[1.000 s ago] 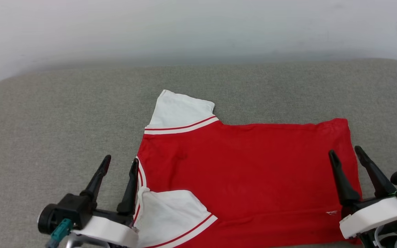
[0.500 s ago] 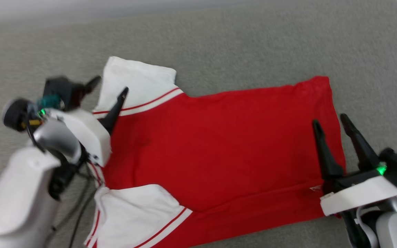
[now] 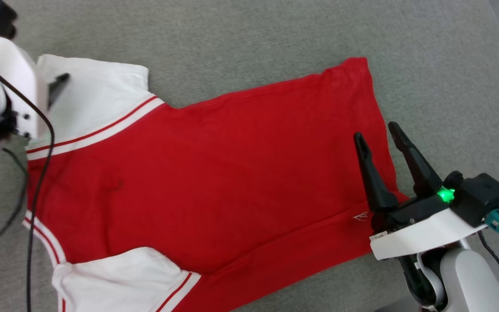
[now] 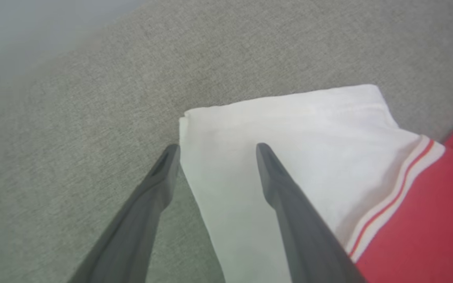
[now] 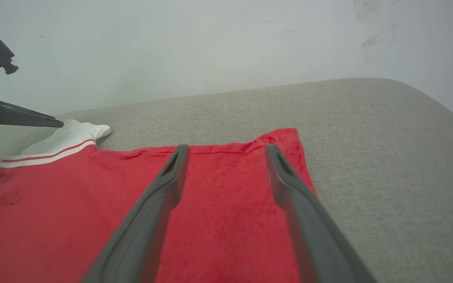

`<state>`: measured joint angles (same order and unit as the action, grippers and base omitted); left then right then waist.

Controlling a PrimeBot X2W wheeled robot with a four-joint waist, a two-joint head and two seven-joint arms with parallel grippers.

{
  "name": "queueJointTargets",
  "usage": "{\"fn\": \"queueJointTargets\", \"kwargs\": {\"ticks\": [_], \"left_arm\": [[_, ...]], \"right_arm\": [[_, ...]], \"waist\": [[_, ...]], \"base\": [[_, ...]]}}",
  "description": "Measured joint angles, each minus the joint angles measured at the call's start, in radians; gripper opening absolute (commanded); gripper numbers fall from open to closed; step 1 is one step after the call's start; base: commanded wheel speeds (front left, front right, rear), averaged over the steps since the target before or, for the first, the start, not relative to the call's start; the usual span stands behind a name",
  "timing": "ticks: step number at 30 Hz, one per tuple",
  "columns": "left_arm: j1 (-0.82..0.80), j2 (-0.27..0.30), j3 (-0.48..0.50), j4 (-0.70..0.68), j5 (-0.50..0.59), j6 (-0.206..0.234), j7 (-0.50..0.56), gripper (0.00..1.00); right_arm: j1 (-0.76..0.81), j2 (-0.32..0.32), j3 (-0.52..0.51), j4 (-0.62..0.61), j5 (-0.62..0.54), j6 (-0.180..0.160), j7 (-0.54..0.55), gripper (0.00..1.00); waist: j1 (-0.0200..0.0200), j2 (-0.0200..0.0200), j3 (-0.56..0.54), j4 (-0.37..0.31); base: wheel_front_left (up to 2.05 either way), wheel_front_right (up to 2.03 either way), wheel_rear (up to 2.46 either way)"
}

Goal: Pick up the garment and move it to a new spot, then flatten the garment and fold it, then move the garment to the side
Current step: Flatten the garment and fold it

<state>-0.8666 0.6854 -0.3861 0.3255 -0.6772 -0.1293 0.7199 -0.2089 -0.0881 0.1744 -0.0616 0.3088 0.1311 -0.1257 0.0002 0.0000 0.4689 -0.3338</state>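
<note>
- Red cloth of the garment [image 3: 215, 173] lay spread flat on the grey padded surface [image 3: 249, 39], plain side up. Its long axis ran crosswise from the left fingers [image 4: 217, 147] to the right fingers [image 3: 377, 131].
- Left fingers stood wide apart and held nothing. They straddled the outer edge of the far sleeve [image 4: 289, 118]: one tip was over bare padding just outside that edge, the other over the white cloth. The sleeve's corner lay just ahead of them and the red body off to their right.
- Right fingers were likewise parted and empty, both hanging over red cloth at the hem [image 3: 368, 95] end. The hem edge ran just outside the outer finger, and the far hem corner lay ahead of the tips.
- Judging from this, each arm was nearest its own end of the garment, the left to the sleeve and the right to the hem. A fold along the long axis would probably call for both to close on the far edge together.
- Whether the left pair of tips touched the cloth or hung just above it could not be told.
- In the head view most of the left arm was cut off at the upper left corner. A black cable [image 3: 38, 182] crossed the collar end, and the near sleeve [image 3: 119, 277] ran off the bottom edge.
</note>
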Motion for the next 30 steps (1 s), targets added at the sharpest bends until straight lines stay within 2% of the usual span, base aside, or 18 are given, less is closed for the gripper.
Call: {"fn": "queueJointTargets", "kwargs": {"ticks": [3, 12, 13, 14, 16, 21, 30], "left_arm": [[-0.035, 0.030, -0.005, 0.042, 0.016, 0.002, 0.034, 1.00], [-0.064, 0.045, -0.002, 0.107, 0.012, 0.025, 0.083, 1.00], [-0.065, 0.046, -0.003, 0.109, 0.011, 0.025, 0.089, 0.56], [-0.065, 0.047, -0.002, 0.109, 0.008, 0.025, 0.093, 0.02], [-0.065, 0.048, 0.000, 0.108, -0.004, 0.025, 0.094, 0.00], [-0.054, 0.028, 0.010, 0.113, -0.005, 0.032, 0.015, 0.00], [-0.006, -0.016, 0.027, 0.090, -0.040, 0.024, -0.108, 0.00]], "right_arm": [[-0.014, 0.003, 0.015, 0.007, 0.009, 0.000, -0.012, 1.00], [-0.023, 0.007, 0.050, 0.027, 0.016, 0.000, -0.025, 1.00], [-0.027, 0.007, 0.051, 0.029, 0.017, 0.000, -0.025, 1.00], [-0.030, 0.007, 0.052, 0.030, 0.017, 0.000, -0.027, 1.00], [-0.032, 0.008, 0.053, 0.033, 0.017, 0.000, -0.028, 1.00], [-0.032, 0.006, 0.045, 0.041, 0.016, 0.000, -0.023, 1.00], [-0.026, -0.026, 0.013, 0.038, 0.005, 0.000, 0.023, 1.00]], "waist": [[0.0000, 0.0000, 0.019, -0.024], [-0.0001, 0.0000, 0.057, -0.057], [-0.0002, 0.0000, 0.060, -0.058], [-0.0002, 0.0000, 0.062, -0.059], [-0.0002, 0.0001, 0.063, -0.058], [-0.0001, 0.0000, 0.055, -0.048], [-0.0002, 0.0001, -0.023, -0.006]], "base": [[0.00, 0.00, 0.00], [0.00, 0.00, 0.00], [0.00, 0.00, 0.00], [0.00, 0.00, 0.00], [0.00, 0.00, 0.00], [0.00, 0.00, 0.00], [0.00, 0.00, 0.00]]}}
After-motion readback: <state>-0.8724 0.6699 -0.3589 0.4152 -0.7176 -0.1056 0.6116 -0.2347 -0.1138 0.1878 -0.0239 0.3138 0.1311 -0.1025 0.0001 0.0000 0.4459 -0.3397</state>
